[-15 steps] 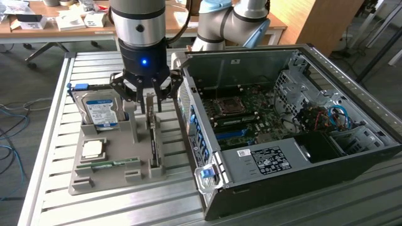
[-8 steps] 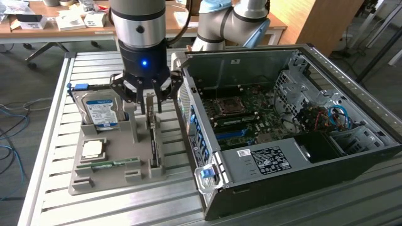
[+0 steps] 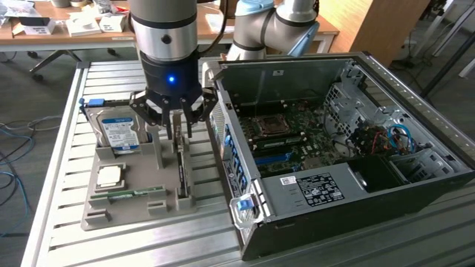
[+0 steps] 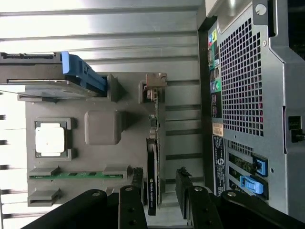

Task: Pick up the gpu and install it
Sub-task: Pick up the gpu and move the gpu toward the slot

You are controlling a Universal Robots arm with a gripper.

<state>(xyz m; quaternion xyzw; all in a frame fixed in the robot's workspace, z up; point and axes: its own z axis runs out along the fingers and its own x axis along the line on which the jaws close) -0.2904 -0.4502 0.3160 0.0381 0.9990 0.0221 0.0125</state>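
Observation:
The gpu [image 3: 180, 169] stands on edge in a slot of the grey holder tray [image 3: 141, 214], a thin dark card with a metal bracket at its far end. In the wrist view the gpu [image 4: 152, 176] runs as a dark strip between my two black fingers [image 4: 137, 180]. My gripper [image 3: 179, 133] hangs straight above the card, open, its fingertips just above the top edge. The gripper [image 4: 160, 180] straddles the card with a gap on each side, the card closer to one finger. The open computer case [image 3: 334, 144] lies to the exterior view's right of the tray.
On the tray also sit a blue-labelled hard drive [image 3: 119, 132], a square processor [image 3: 111, 177] and a green memory stick [image 3: 137, 193]. The case's rear panel [image 4: 248, 95] stands close beside the tray. The motherboard [image 3: 290, 133] lies exposed inside. A cluttered desk [image 3: 74, 25] is behind.

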